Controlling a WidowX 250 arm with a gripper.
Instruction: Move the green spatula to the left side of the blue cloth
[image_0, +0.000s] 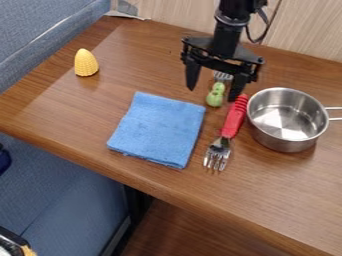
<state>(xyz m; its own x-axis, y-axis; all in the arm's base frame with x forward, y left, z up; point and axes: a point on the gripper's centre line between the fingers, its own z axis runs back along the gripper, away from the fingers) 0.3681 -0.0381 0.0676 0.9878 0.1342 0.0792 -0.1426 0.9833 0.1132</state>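
The jaws of the gripper (213, 91) are wide open, holding nothing. The green spatula (215, 97) is by them, near the blue cloth's (158, 129) top right corner. Close by are a red fork (234, 119) and a shiny pot (284, 142).

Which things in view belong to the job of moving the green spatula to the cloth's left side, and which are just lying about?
For the job:
- spatula, to be moved
- cloth, marks the destination
- end effector, open above the spatula

Just lying about:
- fork, red-handled, right of the cloth
- pot, steel
- corn, yellow
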